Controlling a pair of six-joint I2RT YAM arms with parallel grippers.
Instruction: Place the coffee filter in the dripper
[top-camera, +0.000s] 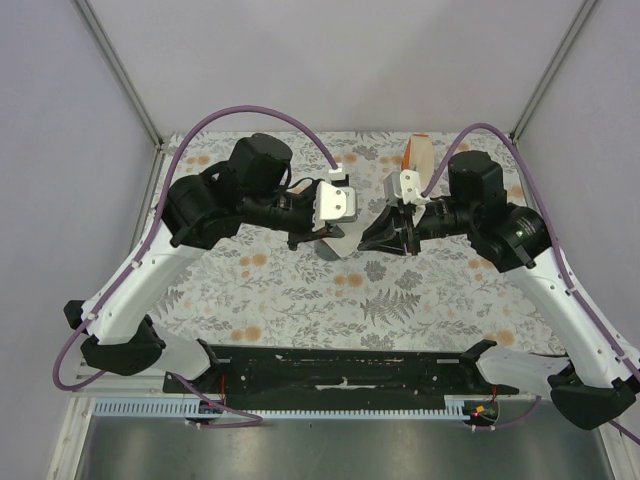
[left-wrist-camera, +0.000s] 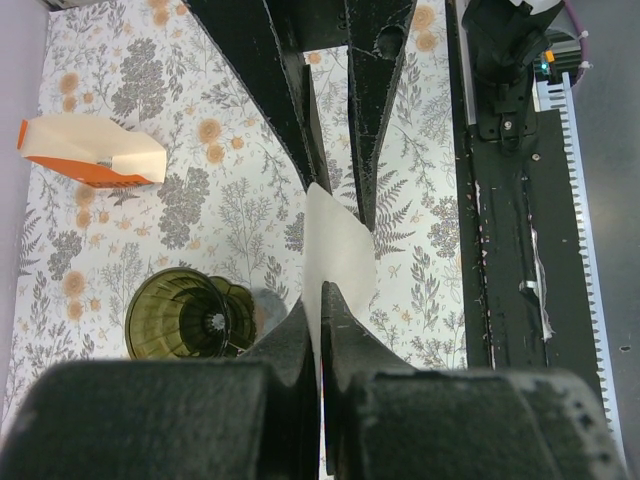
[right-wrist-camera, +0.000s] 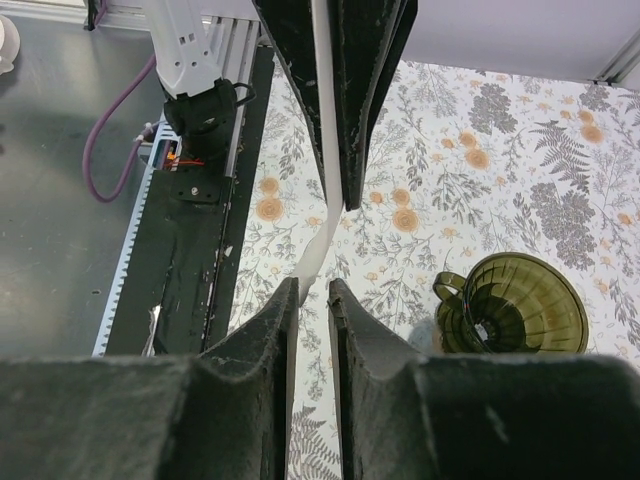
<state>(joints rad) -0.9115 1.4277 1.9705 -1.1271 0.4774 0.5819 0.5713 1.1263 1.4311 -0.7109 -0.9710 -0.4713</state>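
Note:
My left gripper is shut on the coffee filter, a thin white paper sheet held edge-on above the flowered cloth. In the top view the left gripper and right gripper meet tip to tip at the table's middle, with the filter between them. My right gripper is narrowly open; the filter's free edge reaches the tip of its left finger. The olive-green dripper stands upright and empty on the cloth just beside the grippers. It also shows in the right wrist view. In the top view it is mostly hidden.
The white-and-orange filter pack lies on its side at the far edge of the cloth; it also shows in the top view. A black base plate runs along the near edge between the arm bases.

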